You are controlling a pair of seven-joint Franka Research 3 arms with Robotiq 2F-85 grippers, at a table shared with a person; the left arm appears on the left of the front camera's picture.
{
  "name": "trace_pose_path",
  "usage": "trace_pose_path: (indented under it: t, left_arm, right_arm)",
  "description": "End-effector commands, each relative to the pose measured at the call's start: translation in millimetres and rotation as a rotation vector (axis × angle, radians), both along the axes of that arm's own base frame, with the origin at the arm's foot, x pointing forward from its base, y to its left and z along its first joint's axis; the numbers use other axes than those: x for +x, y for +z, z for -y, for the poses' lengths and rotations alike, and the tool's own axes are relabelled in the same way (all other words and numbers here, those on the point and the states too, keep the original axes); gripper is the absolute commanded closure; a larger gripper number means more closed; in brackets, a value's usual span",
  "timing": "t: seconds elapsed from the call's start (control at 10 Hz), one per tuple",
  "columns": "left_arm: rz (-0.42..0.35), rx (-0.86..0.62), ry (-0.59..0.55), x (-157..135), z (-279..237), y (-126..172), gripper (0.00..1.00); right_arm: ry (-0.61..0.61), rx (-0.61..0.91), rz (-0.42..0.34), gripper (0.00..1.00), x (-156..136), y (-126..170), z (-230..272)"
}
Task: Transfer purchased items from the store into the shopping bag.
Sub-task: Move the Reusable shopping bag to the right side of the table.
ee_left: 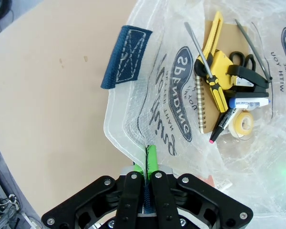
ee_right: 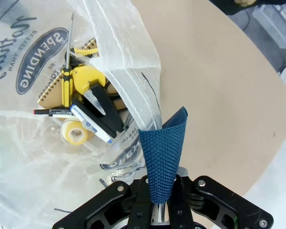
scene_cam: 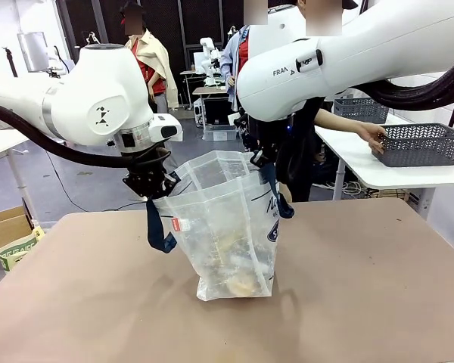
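Holding the shopping bag (scene_cam: 227,227) upright on the table (scene_cam: 363,302), both arms grip its top edge from opposite sides. The left gripper (ee_left: 147,162) is clamped tight on the bag's rim. The right gripper (ee_right: 158,205) is pinching a blue strap (ee_right: 163,152) at the other side, so the mouth stands open with its long axis running from one gripper to the other. The purchased items (ee_left: 221,67), among them a notebook (ee_left: 207,114), a screwdriver (ee_left: 213,88), scissors (ee_left: 240,58) and a roll of tape (ee_left: 241,124), lie heaped at the bottom, straight below the mouth and between the two grippers. The grey basket (scene_cam: 420,144) sits well apart on a white side table (scene_cam: 363,170) at the far right, under the person's hand (scene_cam: 374,136). Whether anything is left in it cannot be told. It lies nearer the right arm, yet both grippers are taken up, so any further item would likely come from the person, dropped in from above.
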State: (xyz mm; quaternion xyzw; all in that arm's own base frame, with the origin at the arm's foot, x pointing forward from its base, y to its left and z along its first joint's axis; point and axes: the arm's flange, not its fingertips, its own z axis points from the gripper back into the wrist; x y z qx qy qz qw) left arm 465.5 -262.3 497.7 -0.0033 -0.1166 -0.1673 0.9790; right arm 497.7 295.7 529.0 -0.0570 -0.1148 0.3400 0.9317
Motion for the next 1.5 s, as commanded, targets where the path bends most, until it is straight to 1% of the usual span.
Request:
trace_pose_path:
  t: [0.0,0.4,0.8,1.0,1.2,1.3,1.4]
  left_arm:
    - [0.033,-0.039,0.023,-3.8,3.4,8.3,1.0]
    - [0.066,-0.072,-0.006,-5.7,15.4,16.2,1.0]
    - [0.098,-0.142,-0.023,-5.6,30.3,23.4,1.0]
    - [0.116,-0.162,-0.046,-4.8,38.7,24.8,1.0]
    - [0.108,-0.171,-0.054,-3.9,41.2,24.4,1.0]
    - [0.084,-0.163,-0.061,-3.0,44.2,22.6,1.0]
    - [0.112,-0.135,-0.04,-6.4,40.8,24.8,1.0]
  right_arm:
    - [-0.014,0.045,0.017,1.0,-0.2,3.0,-4.9]
    - [-0.057,0.061,0.032,1.0,-1.0,6.8,-18.9]
    - [-0.103,0.083,0.037,1.0,-3.8,6.8,-34.9]
    - [-0.166,0.104,0.026,1.0,-1.6,0.9,-38.3]
    - [-0.258,0.126,-0.003,1.0,1.0,-2.9,-37.0]
    - [-0.3,0.13,-0.012,1.0,4.3,-3.8,-37.6]
    - [-0.319,0.115,-0.024,1.0,5.1,-1.1,-34.7]
